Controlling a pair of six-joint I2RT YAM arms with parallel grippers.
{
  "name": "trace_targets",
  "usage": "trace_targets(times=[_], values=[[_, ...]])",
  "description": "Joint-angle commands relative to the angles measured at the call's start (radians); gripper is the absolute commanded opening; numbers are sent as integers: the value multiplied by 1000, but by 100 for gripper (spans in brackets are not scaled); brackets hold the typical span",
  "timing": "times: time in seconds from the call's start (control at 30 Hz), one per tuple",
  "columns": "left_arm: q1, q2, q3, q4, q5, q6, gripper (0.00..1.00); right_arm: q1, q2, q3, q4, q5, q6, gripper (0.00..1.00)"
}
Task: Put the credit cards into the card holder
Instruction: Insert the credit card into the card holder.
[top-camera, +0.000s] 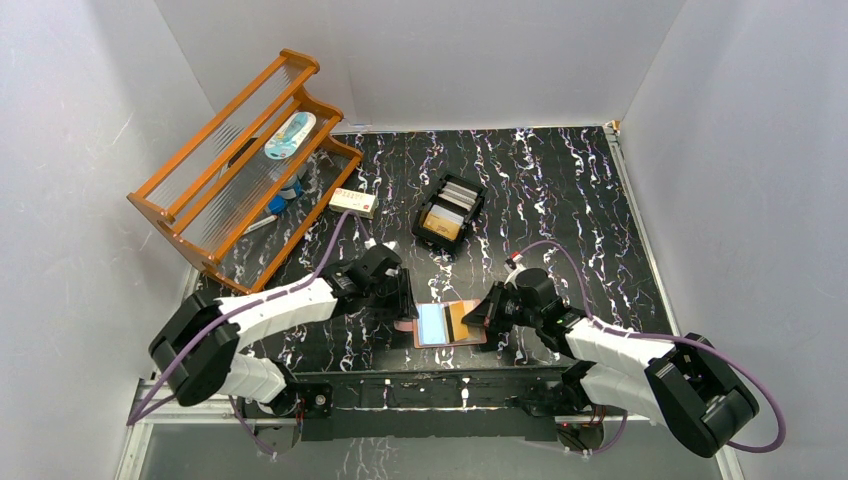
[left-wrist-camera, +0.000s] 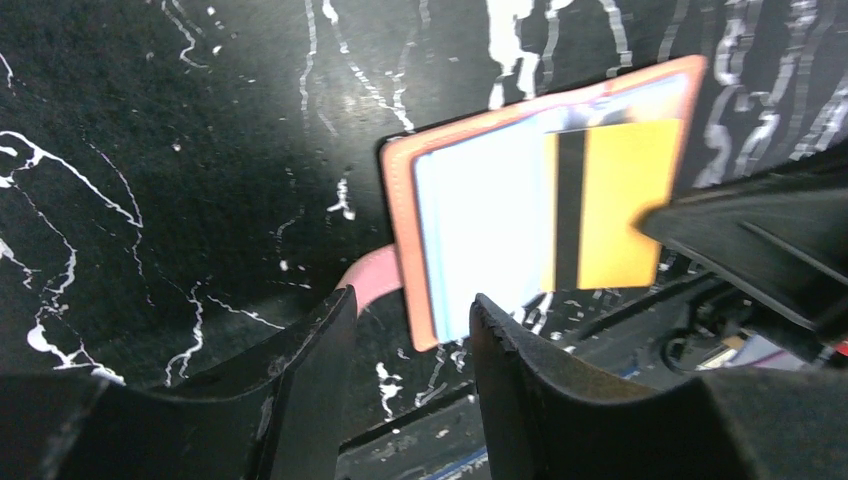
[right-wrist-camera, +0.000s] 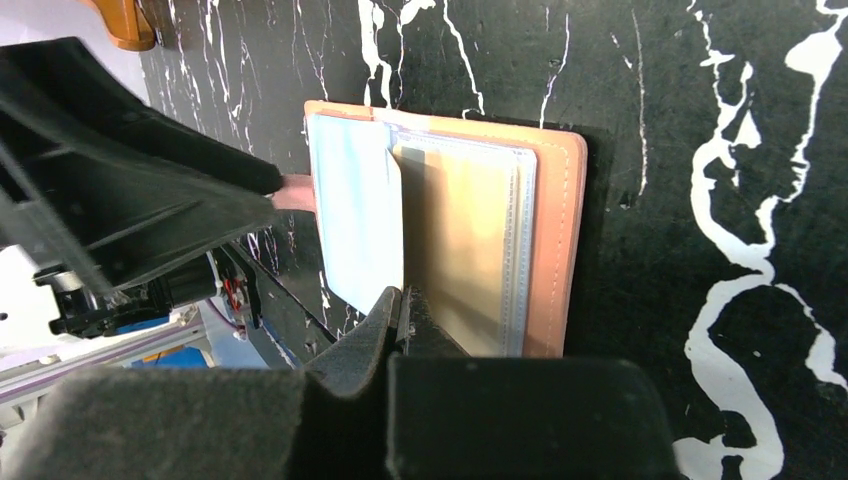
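The salmon-brown card holder (top-camera: 447, 324) lies open on the table near the front edge, between my two grippers. Its clear sleeves (right-wrist-camera: 355, 215) shine pale blue. A gold-orange credit card (left-wrist-camera: 615, 205) with a black stripe lies over the holder's right half. My right gripper (right-wrist-camera: 403, 305) is shut on this card's near edge. My left gripper (left-wrist-camera: 410, 320) is open and empty, with its fingers (left-wrist-camera: 310, 370) either side of the holder's left corner, close to the pink snap tab (left-wrist-camera: 372, 280). More cards (top-camera: 447, 222) stand in a black slotted tray (top-camera: 449, 212).
An orange wooden rack (top-camera: 240, 165) holding small items stands at the back left. A white-and-red small box (top-camera: 354, 201) lies beside it. White walls enclose the dark marbled table (top-camera: 580, 200). The arm bases sit along the front edge.
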Motion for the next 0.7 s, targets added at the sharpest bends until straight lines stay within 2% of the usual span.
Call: trace_targets(times=[0.0, 0.13, 0.27, 0.33, 0.67], values=[[-4, 51, -14, 3, 9, 33, 45, 3, 13, -12, 60, -14, 0, 0], [-6, 83, -29, 18, -4, 40, 44, 3, 14, -5, 70, -11, -5, 0], [-6, 110, -48, 50, 23, 37, 23, 3, 32, 9, 75, -9, -17, 0], [-7, 113, -55, 58, 30, 32, 17, 4, 46, 14, 86, -11, -21, 0], [-10, 102, -89, 55, 31, 15, 4, 3, 76, -15, 170, -14, 21, 0]])
